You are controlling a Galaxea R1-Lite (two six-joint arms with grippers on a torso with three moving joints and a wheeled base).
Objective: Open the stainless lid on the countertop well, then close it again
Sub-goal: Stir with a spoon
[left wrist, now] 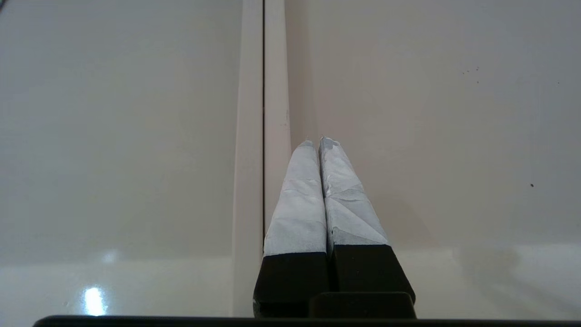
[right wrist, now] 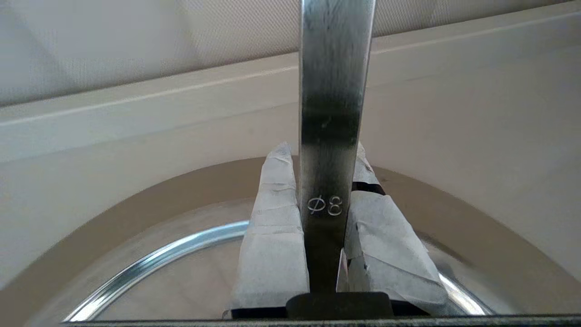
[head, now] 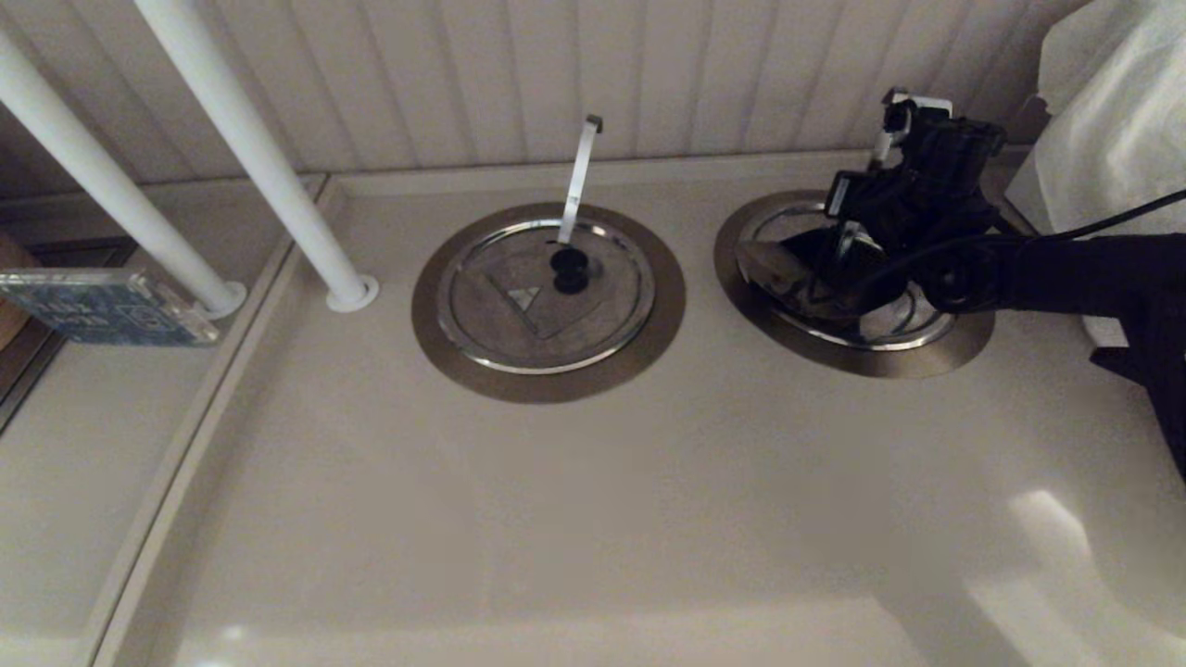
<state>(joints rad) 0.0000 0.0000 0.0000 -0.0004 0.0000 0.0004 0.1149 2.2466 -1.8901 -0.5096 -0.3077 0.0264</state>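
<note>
Right hand (right wrist: 324,227), taped fingers, flat steel handle (right wrist: 333,113)

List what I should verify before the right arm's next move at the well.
1. Right hand over the round brushed-steel lid: ok.
2. Flat steel utensil handle clear of that hand: not ok, it stands right at it.
3. Hold on the lid's knob: cannot tell, knob hidden.
4. Lid seated in the brownish-steel ring: cannot tell.
5. Left hand shut, parked over bare counter: ok.
6. Twin lid with white triangle untouched: ok.
</note>
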